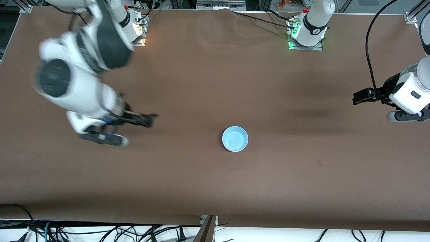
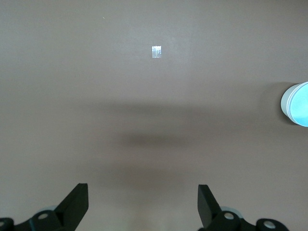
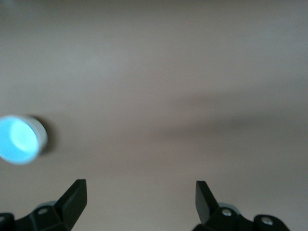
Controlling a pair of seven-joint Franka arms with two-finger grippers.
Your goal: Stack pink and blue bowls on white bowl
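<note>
Bowls stand stacked near the middle of the brown tabletop [image 1: 208, 185]: only the blue bowl [image 1: 235, 138] shows on top, with a pale rim under it in the left wrist view. Right hand [image 1: 147, 120] hangs empty over the tabletop toward the right arm's end, fingers spread wide. Left hand [image 1: 359, 97] waits over the left arm's end, likewise open and empty.

A light blue bowl [image 1: 235, 138] sits upright on the brown table [image 1: 215, 84], about midway between the two arms' ends and somewhat toward the front camera. Its pale rim shows a whitish band below it in the left wrist view [image 2: 295, 103], perhaps the edge of another bowl nested beneath, though that cannot be told for certain.
</note>
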